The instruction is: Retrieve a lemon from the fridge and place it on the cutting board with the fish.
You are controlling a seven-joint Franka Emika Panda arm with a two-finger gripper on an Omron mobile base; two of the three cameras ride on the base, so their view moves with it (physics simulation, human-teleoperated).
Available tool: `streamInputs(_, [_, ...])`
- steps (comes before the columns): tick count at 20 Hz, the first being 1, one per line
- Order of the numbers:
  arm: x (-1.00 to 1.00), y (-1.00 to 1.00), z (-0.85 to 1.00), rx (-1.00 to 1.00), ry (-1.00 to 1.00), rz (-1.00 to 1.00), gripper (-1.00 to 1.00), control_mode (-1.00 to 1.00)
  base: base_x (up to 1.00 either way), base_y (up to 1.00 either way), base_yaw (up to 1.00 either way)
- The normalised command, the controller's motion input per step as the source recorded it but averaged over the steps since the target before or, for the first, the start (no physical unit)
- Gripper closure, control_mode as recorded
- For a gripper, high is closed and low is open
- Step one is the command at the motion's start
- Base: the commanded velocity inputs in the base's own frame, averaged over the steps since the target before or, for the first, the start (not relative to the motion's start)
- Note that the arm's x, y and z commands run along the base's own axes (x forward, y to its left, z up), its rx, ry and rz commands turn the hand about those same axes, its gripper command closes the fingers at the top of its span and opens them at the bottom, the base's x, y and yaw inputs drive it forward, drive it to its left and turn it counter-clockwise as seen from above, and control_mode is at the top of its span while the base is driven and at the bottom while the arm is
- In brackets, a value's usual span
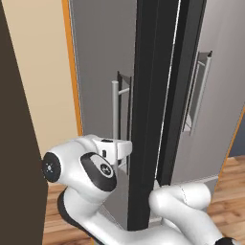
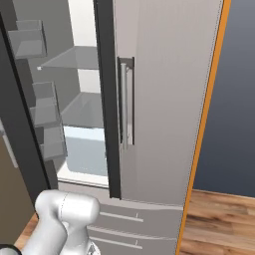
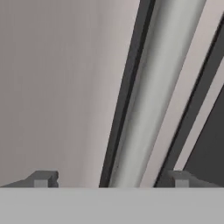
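The grey fridge (image 2: pixel 164 99) stands right in front of me with its left door (image 1: pixel 95 57) swung partly out, the door's black edge (image 1: pixel 148 119) facing the left base camera. My gripper (image 1: pixel 125 152) sits low on that door's vertical silver handle (image 1: pixel 115 110). In the hand view the handle (image 3: pixel 153 109) runs between the fingertips of my gripper (image 3: pixel 111 179), which stand wide apart, so the gripper is open and holds nothing. Through the gap, white interior shelves (image 2: pixel 74 57) and a pale drawer (image 2: pixel 84 149) show. The lemon, the cutting board and the fish are out of view.
Grey door bins (image 2: pixel 30 37) line the inside of the swung door. Lower fridge drawers (image 2: pixel 134 224) sit under the right door and its handle (image 2: pixel 124 104). A beige side panel (image 1: pixel 43 72) and a dark panel (image 1: pixel 14 143) close in on the left; wooden floor (image 2: pixel 224 219) lies to the right.
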Motion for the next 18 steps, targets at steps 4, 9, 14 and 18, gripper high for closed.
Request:
streamInputs(4, [-0.74, 0.0, 0.02, 0.0, 0.0, 0.0, -1.0, -1.0, 0.0, 0.0, 0.0])
streamInputs(9, [-1.0, -0.19, 0.29, 0.05, -0.02, 0.0, -1.0, -1.0, 0.0, 0.0, 0.0])
streamInputs(14, [-0.96, -0.68, 0.55, 0.25, -0.06, 0.07, -1.0, -1.0, 0.0, 0.0, 0.0])
streamInputs(18, [-0.99, -0.83, 0.59, 0.36, -0.07, 0.11, -1.0, -1.0, 0.0, 0.0, 0.0])
